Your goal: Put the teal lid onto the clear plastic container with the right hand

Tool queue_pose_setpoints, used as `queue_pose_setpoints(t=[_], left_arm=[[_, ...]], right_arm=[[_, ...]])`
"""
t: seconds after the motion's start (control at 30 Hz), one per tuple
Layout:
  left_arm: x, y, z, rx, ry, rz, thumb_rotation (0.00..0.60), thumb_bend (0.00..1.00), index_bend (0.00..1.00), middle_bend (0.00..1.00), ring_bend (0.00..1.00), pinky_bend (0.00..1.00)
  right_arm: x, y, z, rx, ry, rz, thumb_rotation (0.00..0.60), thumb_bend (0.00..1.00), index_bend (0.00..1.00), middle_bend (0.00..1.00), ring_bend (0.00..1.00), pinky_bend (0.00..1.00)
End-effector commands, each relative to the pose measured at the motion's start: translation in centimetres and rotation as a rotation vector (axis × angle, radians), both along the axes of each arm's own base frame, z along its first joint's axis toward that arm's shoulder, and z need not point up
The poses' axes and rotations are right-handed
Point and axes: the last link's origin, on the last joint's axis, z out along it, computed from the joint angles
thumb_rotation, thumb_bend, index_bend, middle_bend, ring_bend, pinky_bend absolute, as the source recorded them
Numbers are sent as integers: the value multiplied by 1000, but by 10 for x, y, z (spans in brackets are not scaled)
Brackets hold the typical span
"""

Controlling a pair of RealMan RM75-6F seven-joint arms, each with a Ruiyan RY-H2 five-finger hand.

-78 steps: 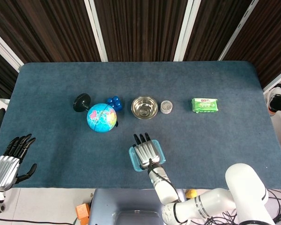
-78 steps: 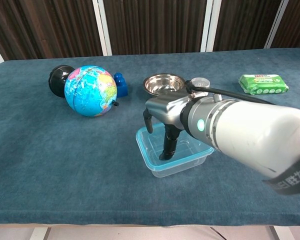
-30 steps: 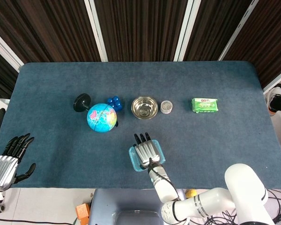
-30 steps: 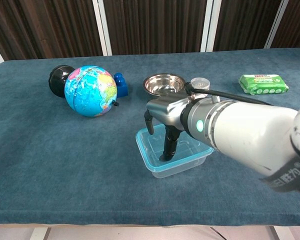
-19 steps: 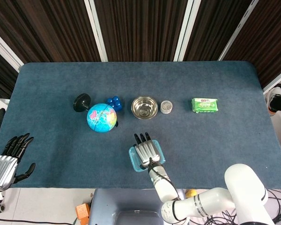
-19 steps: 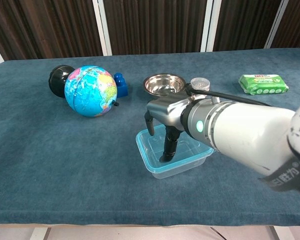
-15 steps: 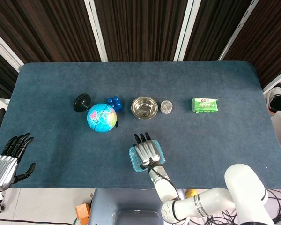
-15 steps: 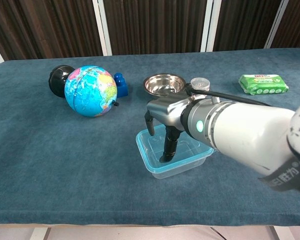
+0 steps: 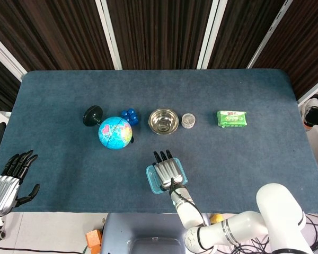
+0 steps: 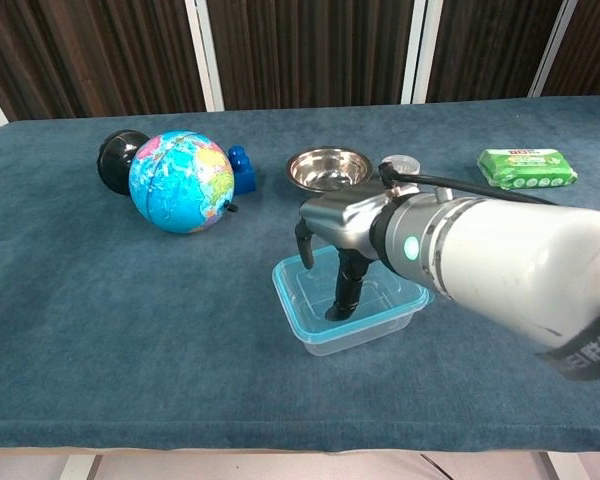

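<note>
The clear plastic container (image 10: 352, 337) stands near the table's front edge, a little right of the middle. The teal lid (image 10: 302, 299) lies on top of it, its rim (image 9: 151, 182) showing around my hand. My right hand (image 9: 168, 170) is over the lid with its fingers stretched out and apart. In the chest view the right hand (image 10: 346, 250) points down and a dark fingertip (image 10: 336, 313) touches the lid's top. It grips nothing. My left hand (image 9: 10, 177) hangs at the front left corner, fingers spread, holding nothing.
Across the middle of the blue cloth lie a black round object (image 9: 93, 115), a globe (image 9: 115, 133), blue blocks (image 9: 130, 115), a steel bowl (image 9: 164, 121), a small jar (image 9: 188, 120) and a green packet (image 9: 231, 118).
My right hand has shifted slightly to the right over the lid; the container and lid stay where they were. The left hand has barely moved.
</note>
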Motion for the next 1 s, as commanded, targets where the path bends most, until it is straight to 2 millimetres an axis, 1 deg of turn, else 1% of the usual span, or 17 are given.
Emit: queue_pose_setpoints(t=[0.03,0.1,0.17,0.2,0.3,0.33,0.37,0.4,0.47,0.5,0.6,0.7,0.8,0.87,0.9,1.0], left_arm=[[0,-1,0,2,2,-1,600,385,0,7,0,4],[0,-1,0,2,3,0,600,385,0,7,0,4],[0,-1,0,2,3,-2,600,385,0,8,0,4],[1,-2,-1,3,4,-5,600,385,0,8,0,4],[2,-3,-1,3,6,-8,600,385,0,7,0,4],[2,-3,-2,3,7,-9,600,385,0,7,0,4],[3,-4,-2,3,7,-10,600,385,0,8,0,4],[3,-4,-3,3,10,-11,600,385,0,8,0,4],[4,-5,-3,3,12,-14,600,386,0,8,0,4],[4,-6,-4,3,13,-15,600,384,0,8,0,4],[5,-7,-4,8,17,-21,600,384,0,8,0,4],[5,-6,-6,2,24,-19,600,385,0,8,0,4],[5,-5,-8,-1,32,-18,600,385,0,8,0,3],[6,-5,-10,-5,37,-20,600,385,0,7,0,4],[7,-4,-11,-6,39,-22,600,385,0,7,0,4],[9,-5,-14,-10,46,-27,600,385,0,7,0,4]], right_arm=[[7,2,30,-54,-100,38,600,42,313,0,0,0],[5,5,47,-76,-126,61,600,43,295,0,0,0],[-1,10,72,-107,-159,81,600,42,280,0,0,0],[-7,14,86,-125,-177,87,600,42,272,0,0,0],[-27,23,120,-171,-211,83,600,42,243,0,0,0],[-39,28,135,-197,-220,77,600,42,226,0,0,0],[-50,31,146,-220,-228,73,600,42,215,0,0,0],[-67,38,158,-252,-232,70,600,42,199,0,0,0],[-98,51,177,-307,-227,62,600,42,174,0,0,0],[-115,59,186,-338,-224,59,600,42,156,0,0,0],[-184,94,210,-456,-227,53,600,43,125,0,0,0],[-240,128,220,-545,-210,9,600,43,109,0,0,0],[-276,150,222,-608,-234,-22,600,42,95,0,0,0],[-290,155,219,-628,-256,-45,600,42,90,0,0,0],[-296,156,219,-612,-239,-50,600,42,86,0,0,0],[-295,155,222,-603,-293,-40,600,42,72,0,0,0]])
